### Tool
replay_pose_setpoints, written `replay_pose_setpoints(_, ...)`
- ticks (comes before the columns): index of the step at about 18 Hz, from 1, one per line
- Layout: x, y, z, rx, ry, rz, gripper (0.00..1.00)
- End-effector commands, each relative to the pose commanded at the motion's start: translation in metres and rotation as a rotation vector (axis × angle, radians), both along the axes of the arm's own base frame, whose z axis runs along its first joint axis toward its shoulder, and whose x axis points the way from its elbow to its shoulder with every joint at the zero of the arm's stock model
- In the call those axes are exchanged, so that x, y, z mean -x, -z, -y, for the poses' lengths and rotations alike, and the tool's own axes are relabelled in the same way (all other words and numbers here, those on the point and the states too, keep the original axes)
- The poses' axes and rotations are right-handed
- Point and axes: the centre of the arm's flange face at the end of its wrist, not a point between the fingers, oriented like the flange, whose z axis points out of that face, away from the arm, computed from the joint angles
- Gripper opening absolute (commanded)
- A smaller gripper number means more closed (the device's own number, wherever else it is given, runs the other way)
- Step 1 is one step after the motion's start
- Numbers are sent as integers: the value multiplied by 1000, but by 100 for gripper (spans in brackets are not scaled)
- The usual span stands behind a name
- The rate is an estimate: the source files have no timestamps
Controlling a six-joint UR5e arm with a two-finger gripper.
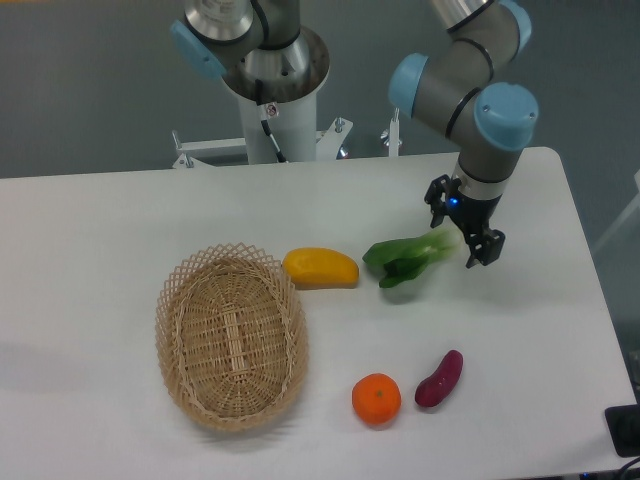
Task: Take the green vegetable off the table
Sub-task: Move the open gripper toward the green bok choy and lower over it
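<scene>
Oval wicker basket [231, 340], yellow mango piece [320, 268], orange fruit [376, 398], purple eggplant piece [439, 379]
</scene>
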Motion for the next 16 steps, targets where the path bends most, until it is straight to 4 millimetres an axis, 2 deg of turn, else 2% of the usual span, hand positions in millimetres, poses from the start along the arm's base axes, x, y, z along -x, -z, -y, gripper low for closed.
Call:
replay_pose_setpoints(3,-9,11,3,9,-2,21,100)
replay_pose_setpoints(11,-21,24,5,9,-37,26,100)
replay_pose_setpoints(16,-22,26,-5,-13,-105,-17,100)
